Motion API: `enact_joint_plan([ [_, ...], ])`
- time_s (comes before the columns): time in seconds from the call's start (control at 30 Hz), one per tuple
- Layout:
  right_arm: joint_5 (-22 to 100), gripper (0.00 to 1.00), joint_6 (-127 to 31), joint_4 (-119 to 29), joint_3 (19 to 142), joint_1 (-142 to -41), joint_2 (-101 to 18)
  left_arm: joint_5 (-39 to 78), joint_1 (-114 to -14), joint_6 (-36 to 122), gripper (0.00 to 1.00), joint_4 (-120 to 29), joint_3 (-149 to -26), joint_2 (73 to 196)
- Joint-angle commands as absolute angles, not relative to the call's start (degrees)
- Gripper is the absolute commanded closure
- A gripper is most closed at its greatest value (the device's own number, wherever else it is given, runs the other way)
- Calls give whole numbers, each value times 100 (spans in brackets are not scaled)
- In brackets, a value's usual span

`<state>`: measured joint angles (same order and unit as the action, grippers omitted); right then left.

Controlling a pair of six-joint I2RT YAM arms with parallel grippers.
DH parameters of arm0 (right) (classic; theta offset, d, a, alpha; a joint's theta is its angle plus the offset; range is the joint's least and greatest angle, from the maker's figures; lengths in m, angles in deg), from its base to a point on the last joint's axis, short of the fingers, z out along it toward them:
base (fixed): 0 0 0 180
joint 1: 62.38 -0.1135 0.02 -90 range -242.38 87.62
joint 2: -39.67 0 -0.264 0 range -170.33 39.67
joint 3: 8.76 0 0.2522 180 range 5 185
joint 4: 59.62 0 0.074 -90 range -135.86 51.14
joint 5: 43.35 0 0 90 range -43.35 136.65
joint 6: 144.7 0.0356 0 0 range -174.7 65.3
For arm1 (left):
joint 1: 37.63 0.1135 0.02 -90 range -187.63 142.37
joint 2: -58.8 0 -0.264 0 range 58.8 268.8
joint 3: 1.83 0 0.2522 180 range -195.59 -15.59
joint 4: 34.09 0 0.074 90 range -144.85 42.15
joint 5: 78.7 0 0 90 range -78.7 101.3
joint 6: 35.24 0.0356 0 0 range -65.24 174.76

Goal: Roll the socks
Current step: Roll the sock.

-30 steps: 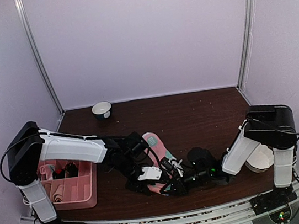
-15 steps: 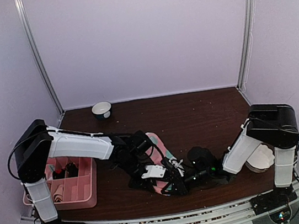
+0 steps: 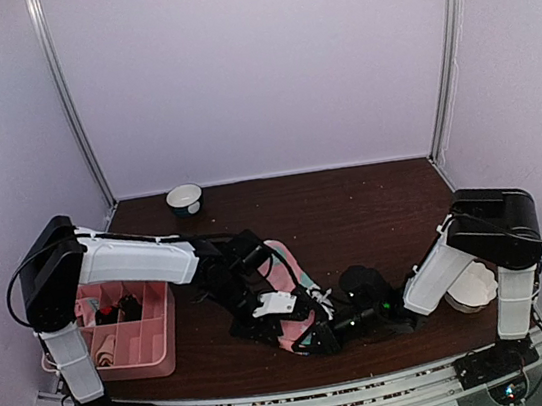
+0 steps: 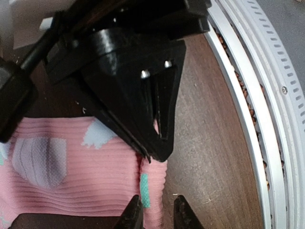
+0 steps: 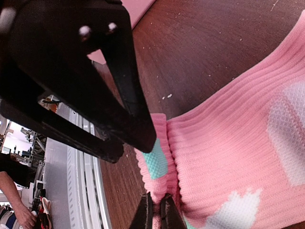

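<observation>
A long pink sock (image 3: 281,262) with mint-green marks lies flat on the dark table, and its near end is folded into a thick ridge. That ridge (image 4: 151,188) sits between my left gripper's (image 4: 157,215) fingers, which are drawn in against it. My right gripper (image 5: 157,213) pinches the same pink fold (image 5: 164,167) from the other side, its fingers almost together. In the top view the left gripper (image 3: 287,318) and right gripper (image 3: 312,335) meet tip to tip at the sock's near end. The argyle pair does not show clearly.
A pink divided tray (image 3: 161,352) stands at the near left, beside the left arm's base. A small white bowl (image 3: 185,198) sits at the back. A dark lump (image 3: 363,279) lies behind the right forearm. A white object (image 3: 473,286) rests at the right. The metal rail (image 4: 267,119) borders the near edge.
My left gripper's jaws have narrowed onto the pink sock's folded end, and the left arm has shifted slightly. The right arm has stayed in place, still pinching the fold.
</observation>
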<state>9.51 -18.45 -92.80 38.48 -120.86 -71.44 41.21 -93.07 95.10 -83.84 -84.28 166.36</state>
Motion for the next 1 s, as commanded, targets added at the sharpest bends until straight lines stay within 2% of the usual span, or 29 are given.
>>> enact_joint_plan([
  [0.0, 1137, 100, -1775, -7842, 3502, -12048, -7505, 4304, -9273, 9506, 78, -8262, -8322, 16435],
  [0.17, 1076, 100, -1681, -8015, 3478, -12043, -7613, 4201, -9326, 9584, 72, -8040, -8019, 16256],
  [0.37, 1020, 100, -1603, -8169, 3447, -12026, -7648, 3928, -9432, 9611, 77, -7953, -8087, 16444],
  [0.63, 968, 100, -1586, -8202, 3414, -12021, -7605, 3634, -9457, 9612, 76, -7773, -8138, 16625],
  [0.73, 940, 100, -1591, -8203, 3420, -12014, -7591, 3710, -9467, 9620, 83, -7830, -8183, 16712],
  [0.83, 950, 99, -1612, -8256, 3408, -12019, -7546, 3836, -9459, 9538, 99, -8031, -8379, 16879],
  [0.97, 1196, 85, -1812, -8340, 3227, -12028, -7195, 4257, -9325, 9334, 100, -8432, -8666, 17168],
])
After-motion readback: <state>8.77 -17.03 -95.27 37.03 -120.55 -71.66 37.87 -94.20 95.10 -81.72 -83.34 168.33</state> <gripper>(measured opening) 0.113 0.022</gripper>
